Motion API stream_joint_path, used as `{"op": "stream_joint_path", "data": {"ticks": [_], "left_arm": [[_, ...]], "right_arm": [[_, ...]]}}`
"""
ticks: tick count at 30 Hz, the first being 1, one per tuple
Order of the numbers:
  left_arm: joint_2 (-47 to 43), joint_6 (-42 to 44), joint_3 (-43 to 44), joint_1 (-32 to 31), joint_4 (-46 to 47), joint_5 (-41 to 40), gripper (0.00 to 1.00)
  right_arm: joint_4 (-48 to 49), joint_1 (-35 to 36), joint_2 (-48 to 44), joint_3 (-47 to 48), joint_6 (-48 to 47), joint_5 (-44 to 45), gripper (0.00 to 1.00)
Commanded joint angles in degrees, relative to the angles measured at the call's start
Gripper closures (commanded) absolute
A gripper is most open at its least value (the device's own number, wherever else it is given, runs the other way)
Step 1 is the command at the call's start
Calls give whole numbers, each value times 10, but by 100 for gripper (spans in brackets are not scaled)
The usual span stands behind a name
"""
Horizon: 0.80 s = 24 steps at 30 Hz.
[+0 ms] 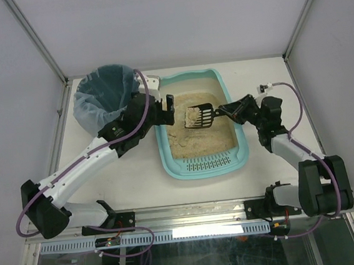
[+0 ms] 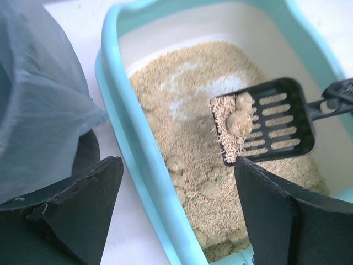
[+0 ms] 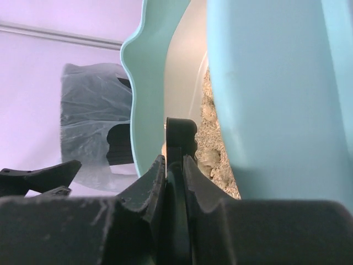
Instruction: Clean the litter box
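R gripper (image 1: 226, 110) holds scoop (image 1: 199, 116) over litter box (image 1: 208, 164); bagged bin (image 1: 99, 102) by L gripper (image 1: 167, 107).

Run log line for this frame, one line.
right gripper: shut on scoop | scoop: clumps loaded, over litter box | left gripper: open, at left rim | bin: left of box

Left gripper (image 1: 168, 108) spread wide, right gripper (image 1: 224, 110) clamped tight.

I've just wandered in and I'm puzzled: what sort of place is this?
Probably a robot test cell, not a home: a metal-framed white enclosure, two white-and-black robot arms bolted to the table edge, and a staged chore, a light teal plastic litter box with a black slotted scoop held over it.
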Motion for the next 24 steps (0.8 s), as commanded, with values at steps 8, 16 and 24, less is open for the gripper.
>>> {"op": "stream_joint_path", "data": {"ticks": [8, 16, 24], "left_arm": [[-68, 100, 9, 5, 151, 11, 13], [-74, 104, -47, 6, 194, 6, 11], [-89, 123, -68, 10, 201, -18, 9]], "right_arm": [[182, -51, -55, -81, 152, -44, 100], [169, -26, -36, -58, 136, -71, 100], [149, -32, -26, -50, 127, -84, 100]]}}
